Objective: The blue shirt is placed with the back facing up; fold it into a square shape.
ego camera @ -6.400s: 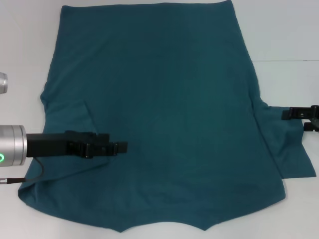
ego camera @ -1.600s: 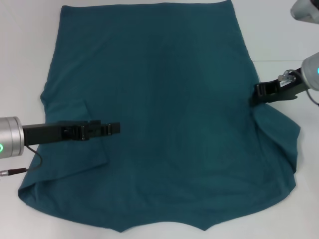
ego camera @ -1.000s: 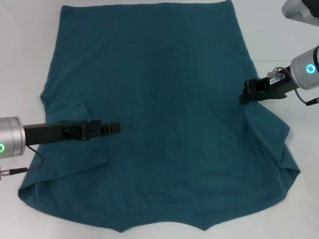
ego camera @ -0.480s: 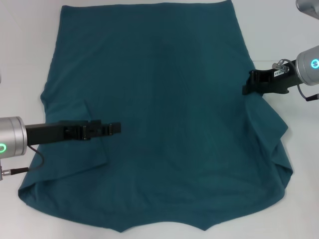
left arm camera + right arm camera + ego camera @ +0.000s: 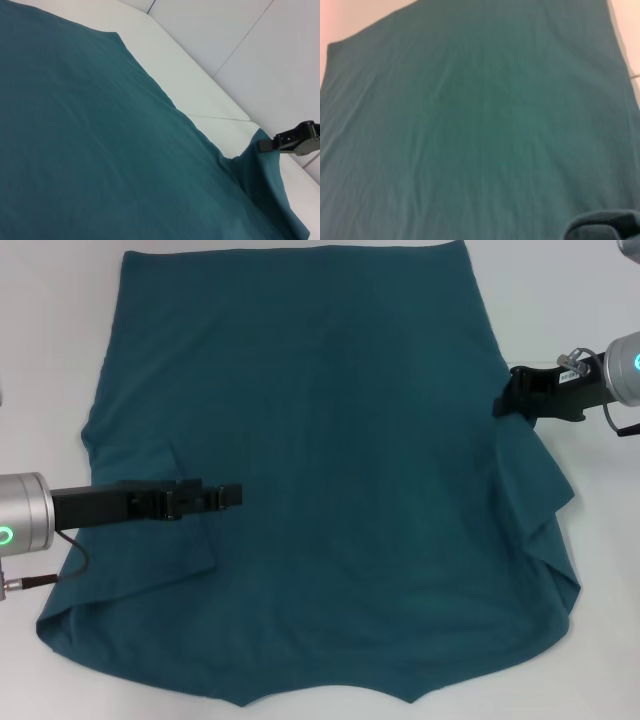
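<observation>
Covering most of the worktop, the shirt lies back up, its long axis running from near edge to far edge. Left sleeve is folded inward. Right hand, at the worktop's right side, grips the right sleeve, lifted; the shirt's body lies leftward of it. Left hand hovers over the folded left sleeve, open.

Both arms end in brushed silver cylinders with a glowing green-cyan ring light, each carrying a long black gripper: left gripper, right gripper (thin dark cables loop beside both wrists).
</observation>
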Available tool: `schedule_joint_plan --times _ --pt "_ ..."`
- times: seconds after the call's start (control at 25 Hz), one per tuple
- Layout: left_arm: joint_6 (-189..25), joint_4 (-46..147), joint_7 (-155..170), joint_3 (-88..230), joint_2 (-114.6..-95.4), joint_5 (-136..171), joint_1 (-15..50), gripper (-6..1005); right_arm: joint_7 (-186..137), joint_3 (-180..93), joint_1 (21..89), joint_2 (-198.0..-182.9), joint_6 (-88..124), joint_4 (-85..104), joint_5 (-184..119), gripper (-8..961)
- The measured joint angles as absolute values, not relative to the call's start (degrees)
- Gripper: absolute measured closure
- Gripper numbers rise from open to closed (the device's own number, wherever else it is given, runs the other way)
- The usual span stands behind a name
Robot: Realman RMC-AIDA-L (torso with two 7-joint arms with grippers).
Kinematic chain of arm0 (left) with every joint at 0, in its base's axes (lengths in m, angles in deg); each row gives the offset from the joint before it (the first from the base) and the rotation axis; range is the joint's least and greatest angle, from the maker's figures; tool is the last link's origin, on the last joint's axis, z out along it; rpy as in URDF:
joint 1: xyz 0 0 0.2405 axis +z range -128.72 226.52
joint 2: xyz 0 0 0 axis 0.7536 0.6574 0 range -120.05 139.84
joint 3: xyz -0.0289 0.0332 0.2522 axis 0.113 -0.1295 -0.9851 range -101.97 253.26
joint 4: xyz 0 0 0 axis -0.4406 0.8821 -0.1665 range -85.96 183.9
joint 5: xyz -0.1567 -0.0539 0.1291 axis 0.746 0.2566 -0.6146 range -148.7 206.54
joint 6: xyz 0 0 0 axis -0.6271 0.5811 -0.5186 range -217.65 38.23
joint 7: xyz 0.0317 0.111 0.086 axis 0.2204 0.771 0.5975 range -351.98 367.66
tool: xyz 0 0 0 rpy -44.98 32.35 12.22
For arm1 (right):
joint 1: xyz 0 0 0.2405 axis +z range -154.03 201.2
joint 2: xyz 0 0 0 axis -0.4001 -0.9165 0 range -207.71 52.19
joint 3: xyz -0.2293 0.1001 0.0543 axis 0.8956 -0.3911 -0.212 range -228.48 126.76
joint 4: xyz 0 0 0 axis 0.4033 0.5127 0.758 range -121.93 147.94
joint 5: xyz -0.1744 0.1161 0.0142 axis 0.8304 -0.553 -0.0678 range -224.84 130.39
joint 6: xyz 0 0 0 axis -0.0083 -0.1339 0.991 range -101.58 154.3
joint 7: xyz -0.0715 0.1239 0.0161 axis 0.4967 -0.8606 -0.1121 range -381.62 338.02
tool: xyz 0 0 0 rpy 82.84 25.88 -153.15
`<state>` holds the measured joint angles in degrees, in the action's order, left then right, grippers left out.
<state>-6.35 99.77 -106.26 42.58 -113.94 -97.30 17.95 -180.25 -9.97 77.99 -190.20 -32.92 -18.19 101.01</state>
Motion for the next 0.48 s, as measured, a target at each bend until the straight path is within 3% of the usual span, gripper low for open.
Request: schedule_joint_plan --times 0.48 --pt "-7.0 99.8 -106.2 42.4 -113.94 -97.3 18.0 176 -180.0 -5.8 78.5 -190.26 -34.1 -18.0 100.6 942"
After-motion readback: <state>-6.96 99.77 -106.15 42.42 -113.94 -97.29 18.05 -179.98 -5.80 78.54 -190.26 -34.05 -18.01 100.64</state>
